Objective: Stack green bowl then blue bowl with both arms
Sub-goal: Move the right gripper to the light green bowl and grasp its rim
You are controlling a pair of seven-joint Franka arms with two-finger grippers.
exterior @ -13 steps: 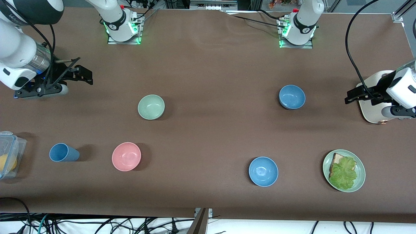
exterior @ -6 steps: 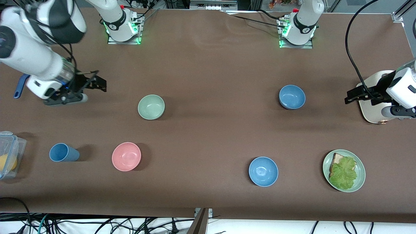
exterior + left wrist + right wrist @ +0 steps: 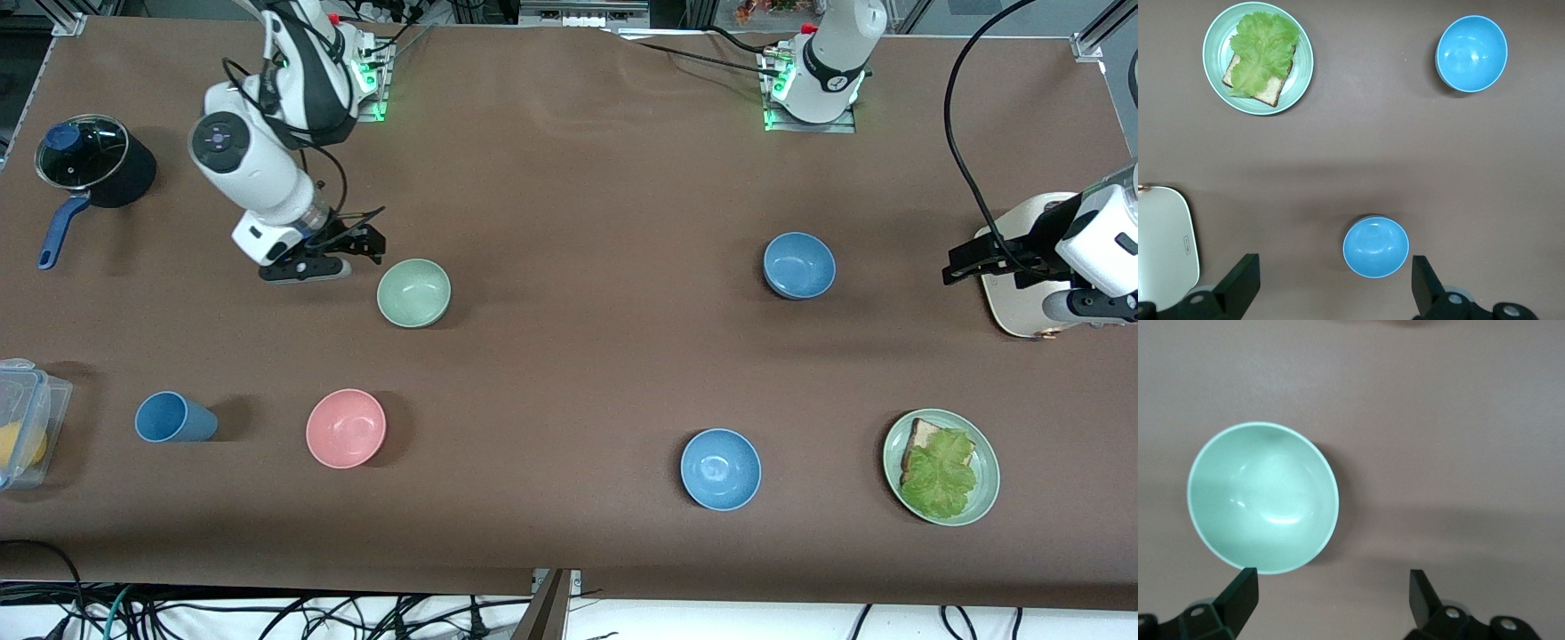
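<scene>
The green bowl [image 3: 413, 292] stood upright on the table [image 3: 578, 178], mouth up, alone and empty. It was round, so it had no long axis and pointed no special way; any side of its rim could be taken. From this bowl, the right gripper [image 3: 342, 253] hung just beside it, toward the right arm's end of the table and a little off its rim, not over its middle. In the right wrist view the green bowl [image 3: 1263, 497] lay to one side of the gap between the spread fingers [image 3: 1238, 592], which held nothing. I judge that the coming move needed a short shift of this gripper toward the bowl, so that one finger goes inside the rim.

The blue bowl [image 3: 799, 265] stood well apart from the green bowl, toward the left arm's end, also upright. The left gripper [image 3: 978, 260] waited with its fingers spread and empty, near that bowl, over the edge of a white board [image 3: 1022, 302]. The right arm was clearly the nearer one to the green bowl.
</scene>
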